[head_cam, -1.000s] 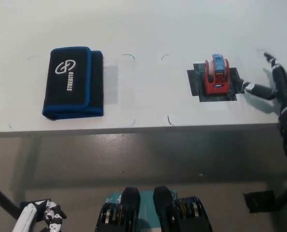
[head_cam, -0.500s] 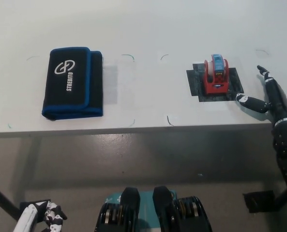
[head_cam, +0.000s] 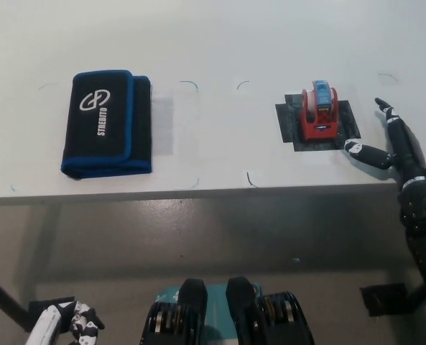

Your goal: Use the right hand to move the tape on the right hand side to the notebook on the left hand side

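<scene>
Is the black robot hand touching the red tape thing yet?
Apart. In the head view, the right robot hand is open beside the red tape dispenser, with a strip of dark mat showing between its nearest fingertip and the dispenser.

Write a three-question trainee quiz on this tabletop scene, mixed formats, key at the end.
1. True or false: the right hand already grips the tape dispenser.
2. What lies under the dispenser? A) dark mat B) notebook C) bare table
3. Fill in: the black, blue-edged notebook lies on the table's ____ side.

Key: 1 false, it is open beside the dispenser; 2 A; 3 left. The left hand rests low, below the table edge.
</scene>
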You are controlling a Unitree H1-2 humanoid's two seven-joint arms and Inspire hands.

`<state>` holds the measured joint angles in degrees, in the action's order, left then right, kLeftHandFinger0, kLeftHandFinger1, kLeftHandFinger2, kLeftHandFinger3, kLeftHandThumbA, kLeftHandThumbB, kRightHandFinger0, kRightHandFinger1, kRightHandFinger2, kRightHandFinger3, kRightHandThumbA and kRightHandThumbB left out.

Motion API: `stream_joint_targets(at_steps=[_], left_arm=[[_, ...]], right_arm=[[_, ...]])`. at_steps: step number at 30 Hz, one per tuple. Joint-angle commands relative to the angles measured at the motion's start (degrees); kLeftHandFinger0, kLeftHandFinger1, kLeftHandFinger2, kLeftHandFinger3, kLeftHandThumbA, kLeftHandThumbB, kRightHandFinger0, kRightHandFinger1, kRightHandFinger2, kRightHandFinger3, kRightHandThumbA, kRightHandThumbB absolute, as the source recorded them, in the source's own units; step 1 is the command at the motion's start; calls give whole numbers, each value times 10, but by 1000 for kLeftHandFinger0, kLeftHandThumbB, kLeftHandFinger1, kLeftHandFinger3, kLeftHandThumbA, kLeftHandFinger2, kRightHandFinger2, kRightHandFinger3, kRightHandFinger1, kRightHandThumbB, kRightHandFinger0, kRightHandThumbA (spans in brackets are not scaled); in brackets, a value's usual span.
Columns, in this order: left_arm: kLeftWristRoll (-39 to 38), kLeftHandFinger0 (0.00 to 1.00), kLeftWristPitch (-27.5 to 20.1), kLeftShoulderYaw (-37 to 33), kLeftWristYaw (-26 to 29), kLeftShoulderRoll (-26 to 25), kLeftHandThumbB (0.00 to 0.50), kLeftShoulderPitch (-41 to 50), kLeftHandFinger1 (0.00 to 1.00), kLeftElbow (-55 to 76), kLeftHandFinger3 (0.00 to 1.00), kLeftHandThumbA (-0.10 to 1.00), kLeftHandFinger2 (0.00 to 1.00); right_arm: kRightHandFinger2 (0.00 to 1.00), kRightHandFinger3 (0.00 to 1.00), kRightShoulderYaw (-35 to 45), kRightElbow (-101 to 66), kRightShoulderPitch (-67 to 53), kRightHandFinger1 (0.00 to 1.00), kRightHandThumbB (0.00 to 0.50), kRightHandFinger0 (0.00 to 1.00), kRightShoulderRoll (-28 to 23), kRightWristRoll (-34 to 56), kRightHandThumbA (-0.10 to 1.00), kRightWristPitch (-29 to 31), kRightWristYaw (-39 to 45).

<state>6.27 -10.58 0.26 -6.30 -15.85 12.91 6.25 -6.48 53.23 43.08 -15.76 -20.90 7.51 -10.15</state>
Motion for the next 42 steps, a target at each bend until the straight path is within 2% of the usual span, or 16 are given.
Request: stream_joint_targets(at_steps=[1, 13, 14, 18, 23, 26, 29, 30, 34, 35, 37, 39, 40, 42], left_arm=[[1, 272, -12, 1, -5, -9, 88, 1, 150, 11, 317, 44, 160], [-1, 272, -15, 3, -5, -11, 83, 0, 151, 7, 320, 47, 164], [4, 270, -14, 0, -3, -7, 85, 2, 151, 9, 319, 63, 166], [5, 291, -7, 0, -3, -6, 80, 2, 159, 15, 320, 61, 162], [6, 267, -10, 3, -1, -10, 74, 3, 148, 18, 316, 10, 156], [6, 257, -10, 1, -2, -8, 78, 3, 149, 19, 318, 29, 163], [0, 270, -11, 2, -4, -8, 80, 3, 154, 17, 322, 35, 166], [-2, 279, -9, 2, -6, -10, 80, 5, 156, 21, 322, 34, 168], [0, 302, -7, 0, -6, -7, 80, -1, 160, 19, 318, 68, 161], [3, 307, -6, 0, -5, -7, 79, -1, 168, 21, 320, 80, 169], [-1, 299, 2, 1, -6, -7, 83, -2, 165, 25, 322, 66, 172], [-1, 270, 7, 1, -7, -8, 85, -5, 151, 30, 323, 42, 168], [-2, 280, 8, 1, -7, -8, 82, -5, 153, 31, 326, 43, 170], [-1, 297, 12, 1, -9, -10, 85, -4, 158, 36, 333, 49, 176]], right_arm=[[1000, 1000, -8, -42, 3, 1000, 407, 1000, 3, 5, 888, 7, 12], [1000, 1000, -31, -56, 22, 1000, 416, 1000, 28, -4, 863, -2, 17], [1000, 1000, -40, -53, 30, 1000, 431, 1000, 32, -14, 914, -3, 16], [1000, 1000, -55, -46, 52, 1000, 408, 1000, 43, -24, 919, -6, 15], [1000, 1000, -72, -38, 69, 1000, 432, 1000, 58, -30, 955, -3, 8], [1000, 1000, -76, -41, 72, 1000, 431, 1000, 65, -29, 942, -14, 9], [1000, 1000, -81, -29, 77, 1000, 432, 1000, 73, -30, 957, -9, 5], [1000, 1000, -80, -19, 79, 1000, 431, 1000, 82, -25, 920, -2, 2], [1000, 1000, -84, 12, 97, 1000, 426, 1000, 99, -32, 901, 17, -19], [1000, 1000, -90, 28, 113, 1000, 453, 1000, 116, -35, 926, 16, -19], [1000, 1000, -89, 41, 121, 1000, 439, 1000, 123, -29, 911, 35, -18], [1000, 1000, -89, 51, 130, 1000, 451, 1000, 130, -26, 923, 41, -16], [1000, 1000, -90, 57, 133, 1000, 467, 1000, 133, -27, 945, 44, -17], [1000, 1000, -92, 61, 134, 1000, 467, 1000, 138, -27, 958, 48, -14]])
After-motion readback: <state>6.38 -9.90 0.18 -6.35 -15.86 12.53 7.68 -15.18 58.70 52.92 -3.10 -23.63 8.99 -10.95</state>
